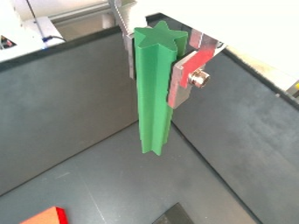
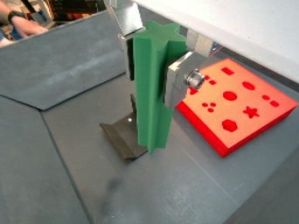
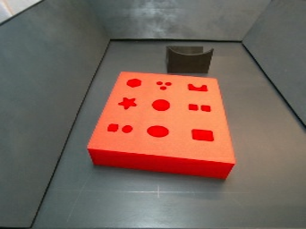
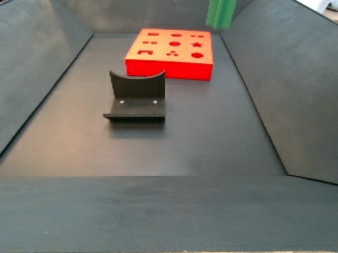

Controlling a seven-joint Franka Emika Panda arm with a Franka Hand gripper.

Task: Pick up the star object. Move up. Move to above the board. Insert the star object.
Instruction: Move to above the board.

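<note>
While the gripper [image 1: 160, 61] hangs high above the grey floor [image 1: 70, 122], its fingers [image 1: 184, 77] are clamped on the green star peg [image 1: 155, 87] near its top end; peg hangs upright, clear of everything. Red board [image 3: 162, 121] lies flat w/ all holes empty. Fixture [image 4: 134, 97] stands apart from board. Peg's lower tip shows at top edge in a side view [image 4: 222, 12], above board's far side.

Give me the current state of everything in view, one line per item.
gripper: shut on the star object, raised off the floor.
star object: held upright, hanging clear of the floor, not yet inserted.
board: flat on the floor, every hole empty.
fixture: standing on the floor, nothing in it.
</note>
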